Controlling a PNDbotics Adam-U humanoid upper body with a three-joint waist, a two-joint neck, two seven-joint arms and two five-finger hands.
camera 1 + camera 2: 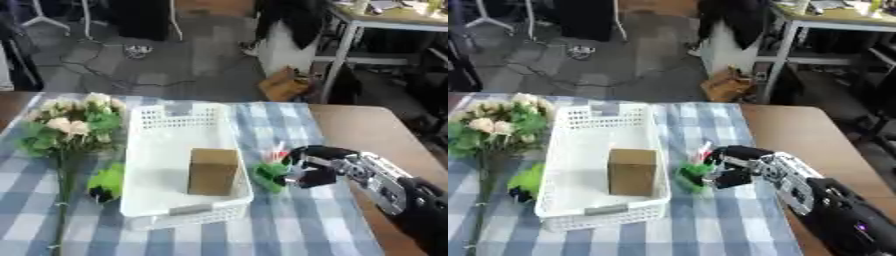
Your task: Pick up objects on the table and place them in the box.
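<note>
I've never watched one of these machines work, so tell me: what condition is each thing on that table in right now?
White basket: upright, holds one box.
Brown cardboard box: standing inside the basket.
Green and red object: just right of the basket, at the right hand's fingers.
Right hand: fingers curled at that object.
Flower bouquet: lying on the checkered cloth.
Green toy: left of the basket.

Wooden table [367, 125] under checked cloth [289, 215], basket [144, 150], flowers [74, 125].
</note>
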